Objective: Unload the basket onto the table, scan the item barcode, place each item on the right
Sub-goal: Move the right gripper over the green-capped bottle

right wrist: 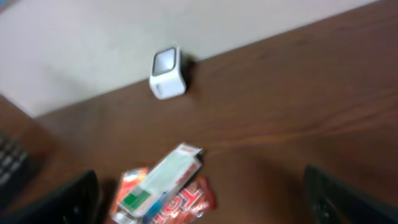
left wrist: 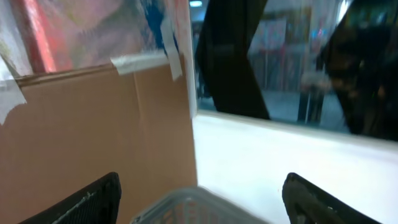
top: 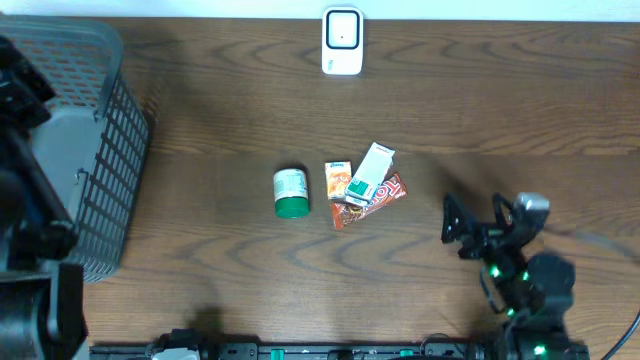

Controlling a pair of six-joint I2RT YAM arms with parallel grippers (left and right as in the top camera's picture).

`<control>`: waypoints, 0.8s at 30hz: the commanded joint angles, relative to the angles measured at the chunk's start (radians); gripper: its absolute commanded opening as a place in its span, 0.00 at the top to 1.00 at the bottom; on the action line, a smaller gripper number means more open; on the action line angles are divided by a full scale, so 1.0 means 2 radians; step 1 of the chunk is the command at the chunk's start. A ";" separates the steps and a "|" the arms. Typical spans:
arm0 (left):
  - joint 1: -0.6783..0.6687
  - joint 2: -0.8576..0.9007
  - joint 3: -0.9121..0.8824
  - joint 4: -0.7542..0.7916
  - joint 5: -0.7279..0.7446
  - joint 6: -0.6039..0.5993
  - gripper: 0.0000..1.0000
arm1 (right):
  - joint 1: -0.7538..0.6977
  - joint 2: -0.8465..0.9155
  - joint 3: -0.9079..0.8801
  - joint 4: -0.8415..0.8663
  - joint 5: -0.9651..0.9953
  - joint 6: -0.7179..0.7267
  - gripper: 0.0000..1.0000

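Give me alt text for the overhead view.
A green-capped jar, orange packet, white box and red wrapper cluster centrally on a wooden table. White scanner at the far edge, grey basket left, open right gripper at right.

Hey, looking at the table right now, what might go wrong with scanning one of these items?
The white-green box lies on the red packet beside the orange packet, so the open right tool may pinch two at once or scatter them. No barcode is readable from above, so whatever is lifted might reach the scanner facing the wrong way.

Table (top: 220, 90) of dark grained wood — basket (top: 125, 160) grey plastic lattice, scanner (top: 342, 41) glossy white plastic.
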 commanded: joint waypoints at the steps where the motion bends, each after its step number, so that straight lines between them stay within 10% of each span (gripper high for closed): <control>1: 0.003 -0.003 -0.002 -0.006 -0.001 0.018 0.17 | 0.034 0.120 0.119 -0.053 0.007 -0.019 0.01; 13: 0.003 -0.065 -0.033 -0.015 -0.001 0.018 0.17 | 0.189 0.562 0.535 -0.321 -0.087 -0.028 0.01; 17: 0.003 -0.092 -0.050 -0.013 -0.001 0.018 0.17 | 0.214 0.625 0.556 -0.290 -0.174 -0.026 0.01; 19: 0.003 -0.104 -0.057 -0.011 -0.001 0.018 0.17 | 0.236 0.653 0.556 -0.262 -0.192 -0.029 0.16; 24: 0.003 -0.133 -0.084 -0.001 -0.001 0.018 0.17 | 0.319 0.693 0.556 -0.257 -0.053 0.035 0.01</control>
